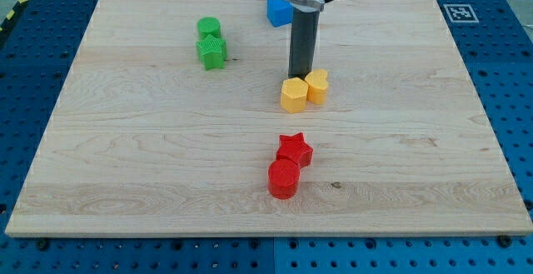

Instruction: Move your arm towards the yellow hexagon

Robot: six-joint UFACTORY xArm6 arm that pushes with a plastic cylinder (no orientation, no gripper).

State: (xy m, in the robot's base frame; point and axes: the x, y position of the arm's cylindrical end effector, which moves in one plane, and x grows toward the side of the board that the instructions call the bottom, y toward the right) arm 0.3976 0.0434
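Note:
The yellow hexagon (293, 96) lies near the middle of the wooden board (125, 157). A second yellow block (317, 85) touches it on its right. My tip (300, 76) stands just above the two yellow blocks in the view, at or very near the hexagon's top edge. The dark rod rises from there to the view's top.
A blue block (278, 11) sits at the view's top, partly behind the rod's mount. Two green blocks (211, 42) sit at the upper left, one above the other. A red star (294, 149) and a red cylinder (283, 179) sit below the centre.

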